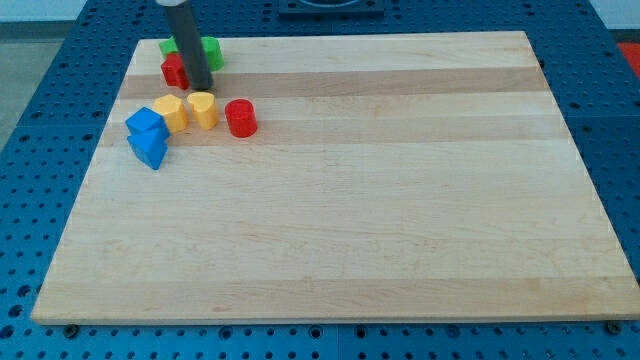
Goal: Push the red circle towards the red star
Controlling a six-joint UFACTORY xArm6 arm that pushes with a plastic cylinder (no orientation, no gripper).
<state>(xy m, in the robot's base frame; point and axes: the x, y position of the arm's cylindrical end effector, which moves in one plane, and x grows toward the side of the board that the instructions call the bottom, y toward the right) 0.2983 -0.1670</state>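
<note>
The red circle [241, 117] stands on the wooden board near the view's top left. The red star [175, 71] lies up and to the left of it, partly hidden behind my rod. My tip [201, 88] rests on the board just right of the red star and up-left of the red circle, apart from the circle. Two yellow blocks [202, 108] [171, 112] sit in a row left of the red circle, just below my tip.
A green block [209, 51] lies behind the rod at the board's top edge, partly hidden. Two blue blocks [146, 123] [149, 148] sit left of the yellow ones near the board's left edge [95, 170].
</note>
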